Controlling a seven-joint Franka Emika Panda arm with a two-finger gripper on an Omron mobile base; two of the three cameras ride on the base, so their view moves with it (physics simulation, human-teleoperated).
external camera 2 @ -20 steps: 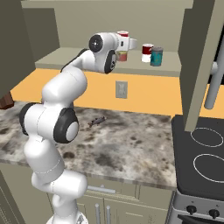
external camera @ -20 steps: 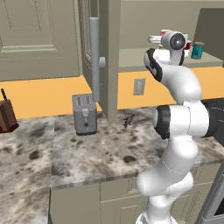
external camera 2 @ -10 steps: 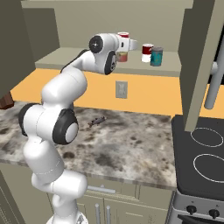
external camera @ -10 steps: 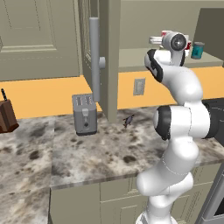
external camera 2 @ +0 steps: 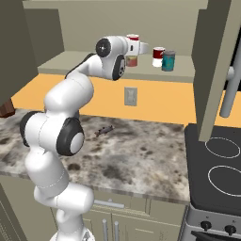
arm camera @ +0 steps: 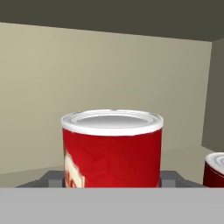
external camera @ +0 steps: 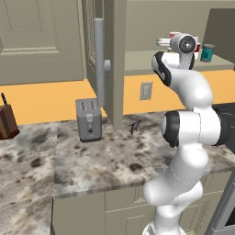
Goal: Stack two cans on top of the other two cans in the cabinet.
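**Ana:** Where was the bright red can (arm camera: pixel 113 148) on the cabinet (external camera 2: pixel 70 63) shelf?

**Ben:** It was between the fingers (arm camera: pixel 54 178) of the gripper (arm camera: pixel 111 179). They stood wide apart, close against both sides of the can. Whether they pressed it could not be told. In the right base view the brownish can (external camera 2: pixel 131 60) sat at its 6 o'clock, but the hand hid any contact between them.

**Ana:** And further right?

**Ben:** The dark-red-and-white can (external camera 2: pixel 158 56) was at 3 o'clock, with the teal can (external camera 2: pixel 168 61) just beyond it.

**Ana:** So how should the release have gone?

**Ben:** Probably by checking the red can sat centred and flat, opening evenly, then backing straight out without brushing the stack or its neighbour.
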